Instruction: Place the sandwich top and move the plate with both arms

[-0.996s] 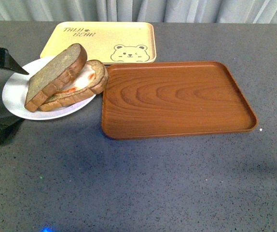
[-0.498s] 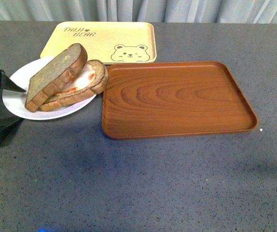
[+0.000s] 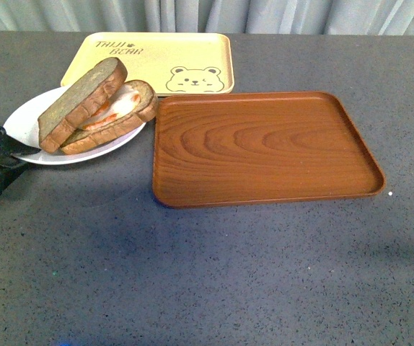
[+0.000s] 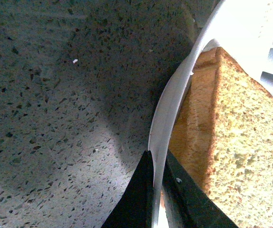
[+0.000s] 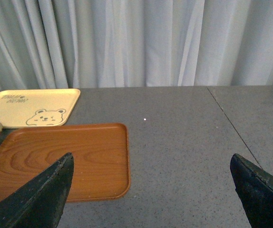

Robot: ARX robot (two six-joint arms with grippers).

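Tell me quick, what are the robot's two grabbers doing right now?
Left gripper: shut on the rim of the plate.
Right gripper: open, holding nothing.

Dark grey speckled tabletop point(image 3: 265, 274); pale pleated curtain point(image 5: 136, 42) along far edge.

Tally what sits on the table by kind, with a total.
Trays: 2, yellow bear tray and brown wood-grain tray
Plates: 1, white plate
Bread slices: 2, sandwich top and egg-topped slice
Total: 5
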